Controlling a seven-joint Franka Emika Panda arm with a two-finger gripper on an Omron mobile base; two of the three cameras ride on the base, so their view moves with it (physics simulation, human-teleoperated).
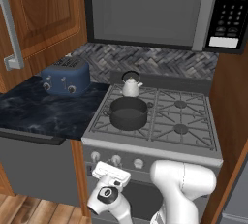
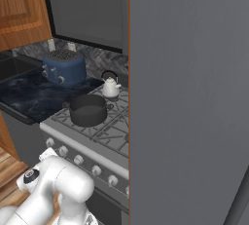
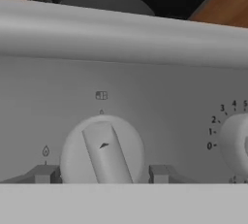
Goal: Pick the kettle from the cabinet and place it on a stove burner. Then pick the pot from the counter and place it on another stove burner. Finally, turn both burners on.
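We're at the range front: gripper [image 3: 101, 173] fingers spread either side of a stove knob [image 3: 102, 150], one fingertip [image 3: 44, 173] left of it and one right, gaps showing on both sides, so nothing gripped. The kettle [image 1: 131, 85] sits on the rear-left burner and the pot [image 1: 128, 113] on the front-left burner [image 1: 127, 121], just in front of it. The blue toaster [image 1: 66, 76] stands on the counter [image 1: 43, 111] left of the stove.
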